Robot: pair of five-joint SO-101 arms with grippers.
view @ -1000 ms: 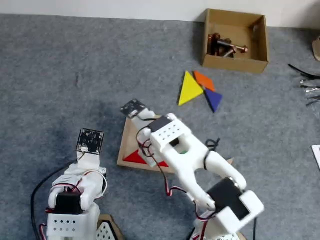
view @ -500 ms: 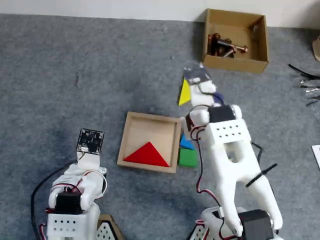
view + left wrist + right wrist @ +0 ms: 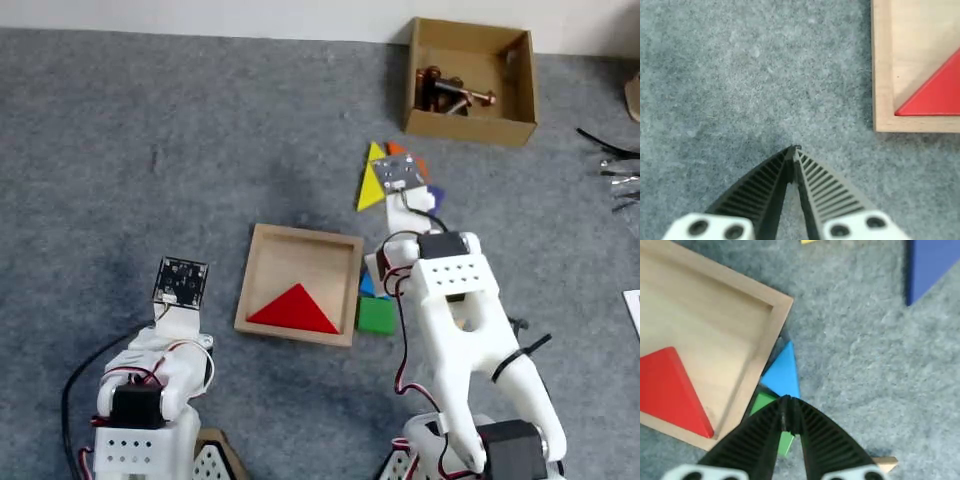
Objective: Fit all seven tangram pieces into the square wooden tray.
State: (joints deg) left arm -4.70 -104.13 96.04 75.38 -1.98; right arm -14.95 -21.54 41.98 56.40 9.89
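1. Tray (image 3: 300,258) first: you have the square wooden one lying flat on the grey carpet (image 3: 120,150), in front of your two arms.
2. You have one piece inside it, a red triangle (image 3: 295,310), lying flat with its long edge along the rim nearest the arms.
3. Just outside the tray, on the side towards your right arm, you see a light blue triangle (image 3: 783,371) and a green piece (image 3: 377,316), touching each other beside the wall.
4. Farther off, towards the cardboard box (image 3: 468,128) that holds some copper-coloured metal parts, you have a yellow triangle (image 3: 374,188), an orange piece (image 3: 399,149) and a dark blue piece (image 3: 930,265) grouped close together.
5. Your right gripper (image 3: 789,405) hangs above the light blue triangle and the green piece, jaws pressed together, holding nothing.
6. Your left gripper (image 3: 793,152) sits over bare carpet near the tray's outer wall, jaws likewise closed and empty.
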